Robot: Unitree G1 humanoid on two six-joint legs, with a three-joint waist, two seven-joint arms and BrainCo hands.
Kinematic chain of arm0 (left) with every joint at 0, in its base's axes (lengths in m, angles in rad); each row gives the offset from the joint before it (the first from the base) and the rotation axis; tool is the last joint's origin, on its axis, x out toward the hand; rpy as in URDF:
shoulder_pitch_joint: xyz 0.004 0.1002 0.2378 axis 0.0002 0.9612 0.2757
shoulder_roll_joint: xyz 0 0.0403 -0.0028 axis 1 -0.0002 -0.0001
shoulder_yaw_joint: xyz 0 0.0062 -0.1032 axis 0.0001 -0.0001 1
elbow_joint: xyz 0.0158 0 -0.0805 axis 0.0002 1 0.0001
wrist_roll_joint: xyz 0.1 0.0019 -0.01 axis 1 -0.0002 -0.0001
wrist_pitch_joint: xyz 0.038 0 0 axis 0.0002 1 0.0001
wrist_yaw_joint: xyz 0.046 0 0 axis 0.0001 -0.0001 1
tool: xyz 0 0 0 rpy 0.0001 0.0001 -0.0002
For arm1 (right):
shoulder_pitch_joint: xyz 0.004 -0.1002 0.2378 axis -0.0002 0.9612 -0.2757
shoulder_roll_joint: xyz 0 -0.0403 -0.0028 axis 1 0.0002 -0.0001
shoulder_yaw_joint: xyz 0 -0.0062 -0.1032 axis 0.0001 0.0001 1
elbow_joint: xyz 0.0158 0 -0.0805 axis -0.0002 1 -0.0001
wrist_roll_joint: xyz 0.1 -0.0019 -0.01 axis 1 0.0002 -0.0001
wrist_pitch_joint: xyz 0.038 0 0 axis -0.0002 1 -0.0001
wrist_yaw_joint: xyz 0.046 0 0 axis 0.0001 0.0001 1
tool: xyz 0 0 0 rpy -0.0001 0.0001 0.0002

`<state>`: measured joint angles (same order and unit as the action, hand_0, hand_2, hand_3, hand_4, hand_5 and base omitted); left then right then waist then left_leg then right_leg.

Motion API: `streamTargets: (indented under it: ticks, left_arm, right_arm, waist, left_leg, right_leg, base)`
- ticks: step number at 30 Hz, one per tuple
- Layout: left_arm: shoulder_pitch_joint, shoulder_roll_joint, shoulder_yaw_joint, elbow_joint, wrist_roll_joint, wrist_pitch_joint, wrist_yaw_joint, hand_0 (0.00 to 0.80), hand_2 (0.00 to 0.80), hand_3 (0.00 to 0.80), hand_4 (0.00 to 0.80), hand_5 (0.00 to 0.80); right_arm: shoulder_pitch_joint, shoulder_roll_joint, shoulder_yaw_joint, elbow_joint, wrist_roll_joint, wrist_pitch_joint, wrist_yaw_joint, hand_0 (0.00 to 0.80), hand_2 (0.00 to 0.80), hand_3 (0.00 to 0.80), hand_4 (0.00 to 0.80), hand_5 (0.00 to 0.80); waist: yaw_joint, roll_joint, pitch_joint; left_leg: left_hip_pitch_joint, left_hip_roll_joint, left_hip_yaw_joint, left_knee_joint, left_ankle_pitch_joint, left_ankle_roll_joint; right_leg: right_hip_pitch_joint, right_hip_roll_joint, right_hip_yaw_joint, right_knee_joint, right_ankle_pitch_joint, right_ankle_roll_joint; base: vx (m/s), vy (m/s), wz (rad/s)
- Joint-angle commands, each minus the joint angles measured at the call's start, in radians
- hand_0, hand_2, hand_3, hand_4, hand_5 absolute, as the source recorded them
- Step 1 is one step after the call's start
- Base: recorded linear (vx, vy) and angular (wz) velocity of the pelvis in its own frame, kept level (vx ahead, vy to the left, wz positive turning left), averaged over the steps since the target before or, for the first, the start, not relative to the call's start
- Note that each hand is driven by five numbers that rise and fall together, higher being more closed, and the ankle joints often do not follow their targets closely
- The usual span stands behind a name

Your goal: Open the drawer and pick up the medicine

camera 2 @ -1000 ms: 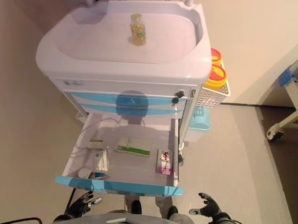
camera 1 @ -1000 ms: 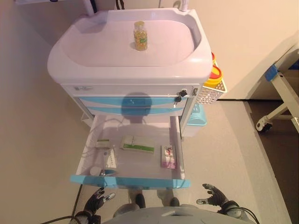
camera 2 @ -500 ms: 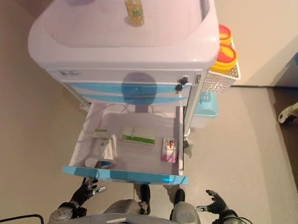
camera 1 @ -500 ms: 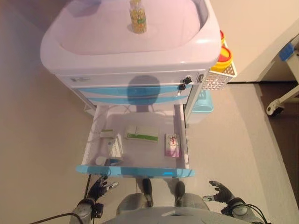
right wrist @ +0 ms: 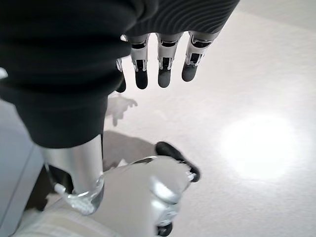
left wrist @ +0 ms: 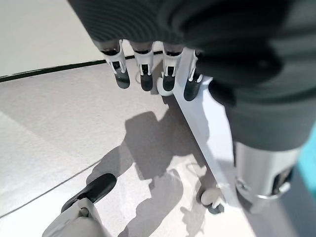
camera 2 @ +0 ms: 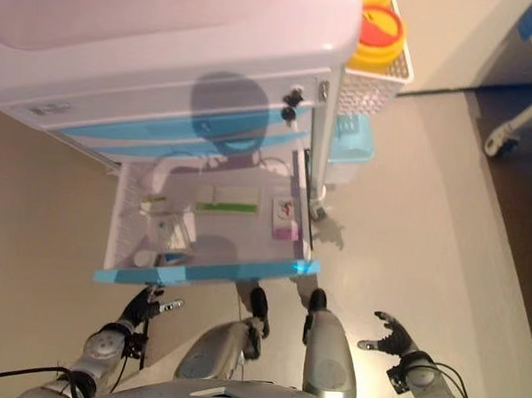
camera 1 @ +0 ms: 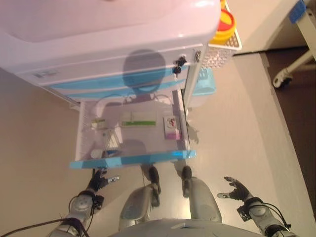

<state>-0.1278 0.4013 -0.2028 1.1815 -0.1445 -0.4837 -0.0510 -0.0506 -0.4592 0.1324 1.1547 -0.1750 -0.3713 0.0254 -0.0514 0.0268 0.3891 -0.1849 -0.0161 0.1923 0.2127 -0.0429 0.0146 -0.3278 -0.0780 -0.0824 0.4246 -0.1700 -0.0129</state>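
Note:
The medical cart's lower drawer (camera 1: 129,159) with a blue front stands pulled out. Inside lie a white and green box (camera 1: 139,118), a small pink and white box (camera 1: 171,126), a small box (camera 1: 98,122) at the left and a blister pack (camera 1: 109,142). My left hand (camera 1: 98,179) hangs open and empty just below the drawer's front left corner. My right hand (camera 1: 236,188) hangs open and empty over the floor, to the right of the drawer. Both wrist views show straight fingers (left wrist: 143,74) over bare floor, holding nothing.
The cart (camera 1: 113,54) has a white top and two shut blue drawers above. A white basket with yellow tubs (camera 1: 222,34) hangs on its right side. A blue bin (camera 1: 203,85) sits below. A bed frame's wheel (camera 1: 277,79) is at the far right.
The whole picture has shifted: the camera tilted down, so the back of the cart top and its bottle left the view. Both hands stay low and open.

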Motion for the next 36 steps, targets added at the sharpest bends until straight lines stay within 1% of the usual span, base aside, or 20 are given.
streamTargets:
  ticks: [1, 5, 8, 10, 13, 15, 18, 19, 21, 23, 25, 27, 30, 31, 33, 36]
  left_arm:
    - [-0.091, 0.024, 0.001, -0.08, 0.014, -0.031, 0.022, 0.0, 0.0, 0.0, 0.0, 0.0]
    - [-0.187, 0.092, 0.017, -0.07, 0.001, 0.001, 0.021, 0.0, 0.0, 0.0, 0.0, 0.0]
    - [-0.24, 0.14, 0.025, -0.062, -0.012, 0.029, 0.028, 0.0, 0.0, 0.0, 0.0, 0.0]
    - [-0.283, 0.185, 0.04, -0.055, -0.038, 0.046, 0.022, 0.0, 0.0, 0.0, 0.0, 0.0]
    - [-0.357, 0.272, 0.075, -0.057, -0.133, 0.088, -0.019, 0.0, 0.0, 0.0, 0.0, 0.0]
    - [-0.416, 0.334, 0.099, -0.061, -0.224, 0.119, -0.06, 0.0, 0.0, 0.0, 0.0, 0.0]
    - [-0.481, 0.395, 0.119, -0.091, -0.326, 0.163, -0.118, 0.0, 0.0, 0.0, 0.0, 0.0]
    - [-0.498, 0.412, 0.124, -0.112, -0.347, 0.175, -0.114, 0.0, 0.0, 0.0, 0.0, 0.0]
    - [-0.522, 0.439, 0.131, -0.135, -0.387, 0.182, -0.07, 0.0, 0.0, 0.0, 0.0, 0.0]
    - [-0.553, 0.458, 0.142, -0.14, -0.398, 0.173, 0.003, 0.0, 0.0, 0.0, 0.0, 0.0]
    - [-0.578, 0.476, 0.157, -0.135, -0.373, 0.142, 0.13, 0.0, 0.0, 0.0, 0.0, 0.0]
    - [-0.597, 0.487, 0.177, -0.126, -0.358, 0.1, 0.28, 0.0, 0.0, 0.0, 0.0, 0.0]
    - [-0.598, 0.47, 0.215, -0.128, -0.311, 0.043, 0.444, 0.0, 0.0, 0.0, 0.0, 0.0]
    - [-0.593, 0.459, 0.221, -0.127, -0.296, 0.035, 0.465, 0.0, 0.0, 0.0, 0.0, 0.0]
    - [-0.579, 0.428, 0.214, -0.132, -0.187, 0.032, 0.537, 0.0, 0.0, 0.0, 0.0, 0.0]
    - [-0.549, 0.391, 0.195, -0.13, -0.157, 0.048, 0.55, 0.0, 0.0, 0.0, 0.0, 0.0]
  right_arm:
    - [0.017, -0.049, 0.044, -0.067, 0.056, -0.005, -0.024, 0.0, 0.0, 0.0, 0.0, 0.0]
    - [0.002, -0.072, 0.059, -0.12, 0.078, 0.024, -0.032, 0.0, 0.0, 0.0, 0.0, 0.0]
    - [0.008, -0.091, 0.067, -0.147, 0.079, 0.039, -0.031, 0.0, 0.0, 0.0, 0.0, 0.0]
    - [0.023, -0.109, 0.066, -0.163, 0.069, 0.045, -0.024, 0.0, 0.0, 0.0, 0.0, 0.0]
    - [0.047, -0.133, 0.066, -0.182, 0.056, 0.042, -0.013, 0.0, 0.0, 0.0, 0.0, 0.0]
    - [0.063, -0.15, 0.067, -0.195, 0.06, 0.037, -0.007, 0.0, 0.0, 0.0, 0.0, 0.0]
    - [0.083, -0.161, 0.065, -0.21, 0.059, 0.033, -0.007, 0.0, 0.0, 0.0, 0.0, 0.0]
    - [0.09, -0.163, 0.065, -0.215, 0.058, 0.031, -0.009, 0.0, 0.0, 0.0, 0.0, 0.0]
    - [0.101, -0.165, 0.067, -0.218, 0.056, 0.023, -0.016, 0.0, 0.0, 0.0, 0.0, 0.0]
    - [0.109, -0.161, 0.072, -0.212, 0.063, 0.013, -0.029, 0.0, 0.0, 0.0, 0.0, 0.0]
    - [0.115, -0.155, 0.076, -0.202, 0.062, 0.005, -0.04, 0.0, 0.0, 0.0, 0.0, 0.0]
    - [0.121, -0.146, 0.088, -0.185, 0.067, -0.01, -0.053, 0.0, 0.0, 0.0, 0.0, 0.0]
    - [0.124, -0.125, 0.1, -0.159, 0.069, -0.033, -0.067, 0.0, 0.0, 0.0, 0.0, 0.0]
    - [0.125, -0.117, 0.105, -0.152, 0.069, -0.037, -0.07, 0.0, 0.0, 0.0, 0.0, 0.0]
    - [0.125, -0.097, 0.113, -0.144, 0.063, -0.038, -0.075, 0.0, 0.0, 0.0, 0.0, 0.0]
    - [0.13, -0.078, 0.119, -0.138, 0.051, -0.044, -0.074, 0.0, 0.0, 0.0, 0.0, 0.0]
  waist:
    - [-0.042, -0.021, 0.004]
    - [-0.068, -0.031, 0.018]
    - [-0.087, -0.034, 0.014]
    - [-0.102, -0.035, 0.007]
    - [-0.12, -0.035, 0.0]
    - [-0.131, -0.035, -0.002]
    - [-0.139, -0.033, -0.006]
    - [-0.14, -0.031, -0.007]
    - [-0.142, -0.028, -0.009]
    - [-0.143, -0.028, -0.01]
    - [-0.143, -0.028, -0.011]
    - [-0.14, -0.032, -0.013]
    - [-0.132, -0.044, -0.01]
    - [-0.127, -0.048, -0.009]
    - [-0.117, -0.059, -0.007]
    - [-0.102, -0.071, -0.001]
  left_leg:
    - [-0.19, -0.04, -0.01, 0.306, -0.184, 0.097]
    - [-0.345, -0.029, 0.011, 0.438, -0.215, 0.114]
    - [-0.421, -0.026, 0.016, 0.504, -0.229, 0.116]
    - [-0.462, -0.025, 0.014, 0.545, -0.235, 0.115]
    - [-0.509, -0.017, 0.011, 0.593, -0.241, 0.109]
    - [-0.53, -0.012, 0.012, 0.614, -0.243, 0.104]
    - [-0.545, -0.008, 0.014, 0.63, -0.243, 0.097]
    - [-0.547, -0.007, 0.015, 0.633, -0.242, 0.094]
    - [-0.547, -0.004, 0.018, 0.636, -0.237, 0.089]
    - [-0.542, -0.003, 0.018, 0.641, -0.224, 0.082]
    - [-0.54, -0.003, 0.015, 0.65, -0.211, 0.077]
    - [-0.535, -0.005, 0.013, 0.656, -0.201, 0.071]
    - [-0.534, -0.011, 0.007, 0.671, -0.193, 0.062]
    - [-0.533, -0.014, 0.005, 0.673, -0.194, 0.061]
    - [-0.528, -0.022, 0.001, 0.673, -0.191, 0.061]
    - [-0.512, -0.034, -0.009, 0.664, -0.188, 0.064]
  right_leg:
    - [-0.095, 0.006, -0.013, 0.026, 0.034, 0.028]
    - [-0.249, 0.032, 0.026, 0.138, 0.034, 0.024]
    - [-0.322, 0.047, 0.041, 0.187, 0.033, 0.019]
    - [-0.363, 0.054, 0.05, 0.213, 0.033, 0.015]
    - [-0.407, 0.059, 0.061, 0.239, 0.036, 0.011]
    - [-0.426, 0.061, 0.065, 0.247, 0.04, 0.009]
    - [-0.438, 0.061, 0.07, 0.247, 0.048, 0.008]
    - [-0.439, 0.06, 0.072, 0.247, 0.051, 0.008]
    - [-0.437, 0.059, 0.074, 0.246, 0.054, 0.008]
    - [-0.431, 0.057, 0.074, 0.246, 0.055, 0.007]
    - [-0.423, 0.057, 0.074, 0.247, 0.056, 0.006]
    - [-0.412, 0.058, 0.071, 0.242, 0.06, 0.007]
    - [-0.397, 0.062, 0.07, 0.229, 0.075, 0.011]
    - [-0.392, 0.063, 0.07, 0.225, 0.08, 0.014]
    - [-0.38, 0.066, 0.071, 0.216, 0.093, 0.02]
    - [-0.355, 0.072, 0.07, 0.214, 0.102, 0.029]
  base:
    - [-0.014, 0.14, -0.31]
    - [-0.037, 0.16, -0.36]
    - [0.019, 0.145, -0.18]
    - [0.066, 0.143, -0.18]
    - [0.054, 0.113, -0.16]
    - [0.034, 0.083, -0.04]
    - [0.032, 0.053, -0.01]
    - [0.035, 0.043, 0.02]
    - [0.036, 0.024, 0.04]
    - [0.049, -0.004, 0.02]
    - [0.06, -0.018, 0.03]
    - [0.063, -0.028, 0.1]
    - [0.058, -0.052, 0.1]
    - [0.053, -0.084, 0.0]
    - [0.042, -0.09, 0.0]
    - [0.033, -0.093, 0.04]
